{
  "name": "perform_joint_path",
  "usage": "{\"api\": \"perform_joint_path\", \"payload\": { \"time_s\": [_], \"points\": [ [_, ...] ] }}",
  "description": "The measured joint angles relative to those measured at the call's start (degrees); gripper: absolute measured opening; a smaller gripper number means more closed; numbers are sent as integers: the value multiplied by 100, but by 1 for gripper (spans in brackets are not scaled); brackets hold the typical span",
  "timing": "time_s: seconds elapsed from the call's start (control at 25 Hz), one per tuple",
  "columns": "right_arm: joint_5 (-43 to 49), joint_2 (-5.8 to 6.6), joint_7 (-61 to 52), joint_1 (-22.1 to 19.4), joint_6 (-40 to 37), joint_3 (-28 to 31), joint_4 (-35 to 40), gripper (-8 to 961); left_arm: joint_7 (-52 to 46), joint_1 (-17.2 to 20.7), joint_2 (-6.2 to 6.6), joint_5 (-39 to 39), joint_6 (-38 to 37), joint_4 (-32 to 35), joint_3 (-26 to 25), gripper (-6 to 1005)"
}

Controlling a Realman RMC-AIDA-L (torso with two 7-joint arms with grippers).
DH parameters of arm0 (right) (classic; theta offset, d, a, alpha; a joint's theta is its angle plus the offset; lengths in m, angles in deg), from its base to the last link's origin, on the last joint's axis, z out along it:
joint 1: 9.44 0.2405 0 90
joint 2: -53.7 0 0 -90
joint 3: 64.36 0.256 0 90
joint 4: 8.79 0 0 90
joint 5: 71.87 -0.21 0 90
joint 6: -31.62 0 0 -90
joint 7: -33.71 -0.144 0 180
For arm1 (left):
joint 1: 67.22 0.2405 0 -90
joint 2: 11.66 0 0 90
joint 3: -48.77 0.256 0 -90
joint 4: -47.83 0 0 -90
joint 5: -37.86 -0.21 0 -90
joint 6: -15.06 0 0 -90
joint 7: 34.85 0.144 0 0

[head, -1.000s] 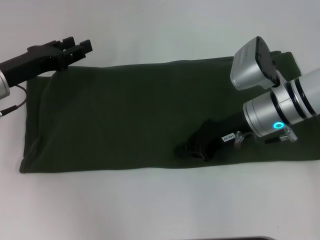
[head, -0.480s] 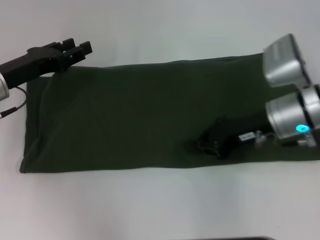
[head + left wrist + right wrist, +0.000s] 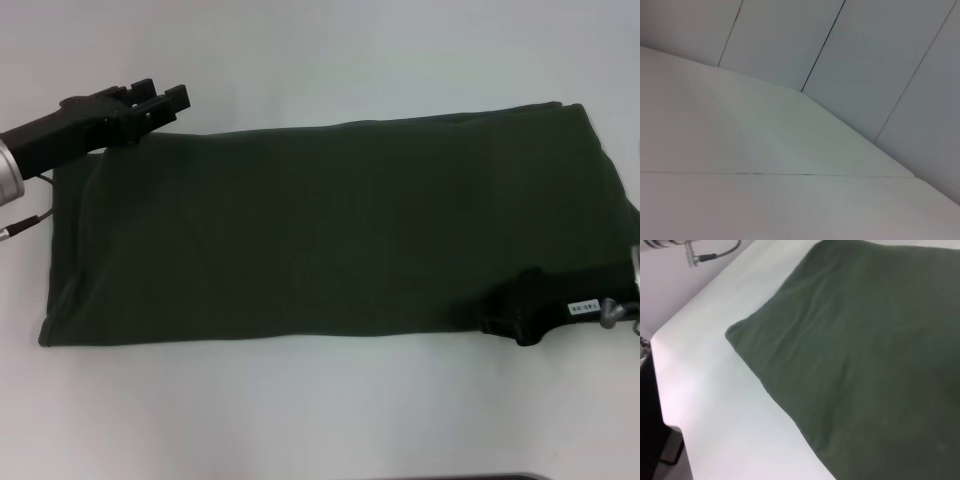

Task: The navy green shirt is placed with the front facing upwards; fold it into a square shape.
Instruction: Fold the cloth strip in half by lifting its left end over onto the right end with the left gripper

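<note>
While the black fingers of the right gripper sit low on the cloth near its front edge at about four o'clock, I cannot tell whether they are parted or closed, nor whether they pinch any fabric; only a dark bulk with a small white label behind it shows there. At ten o'clock the left gripper hangs just beyond the far left corner of the cloth, its two stubby black fingers a little apart with nothing between them.

Outward from both lies the navy green shirt, already folded to a long band running from nine to three o'clock across the white table. No lettering, sleeve or collar shows, only plain dark olive cloth. Its surface looks matte and soft, a knit cotton by my guess, with shallow ripples and a rounded, slightly puffed fold at the corner seen from the right wrist. Edges are fairly straight, the left end a touch ragged.

By my reading the lengthwise folds are done and the crosswise fold is still to come. That next move calls for a firm pinch on both corners of one short end, lifted together and carried over evenly, since limp cloth will sag and skew.
</note>
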Motion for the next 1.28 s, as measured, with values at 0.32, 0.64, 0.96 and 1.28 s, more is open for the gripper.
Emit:
{"api": "perform_joint_path", "payload": {
  "time_s": [0.32, 0.64, 0.96, 1.28],
  "points": [
    [203, -31, -125, -22, 159, 130, -31, 19, 6, -16, 0, 0, 3, -8, -1, 580],
    [214, -60, -3, -105, -37, 371, 184, 20, 11, -21, 0, 0, 12, -8, -3, 579],
    [239, 80, 202, -440, -418, 876, 206, 19, 11, -30, 0, 0, 21, -8, 1, 580],
    [545, 126, 156, -627, -373, 1146, 160, 20, 8, -74, 0, 0, 19, -32, 0, 580]
  ]
}}
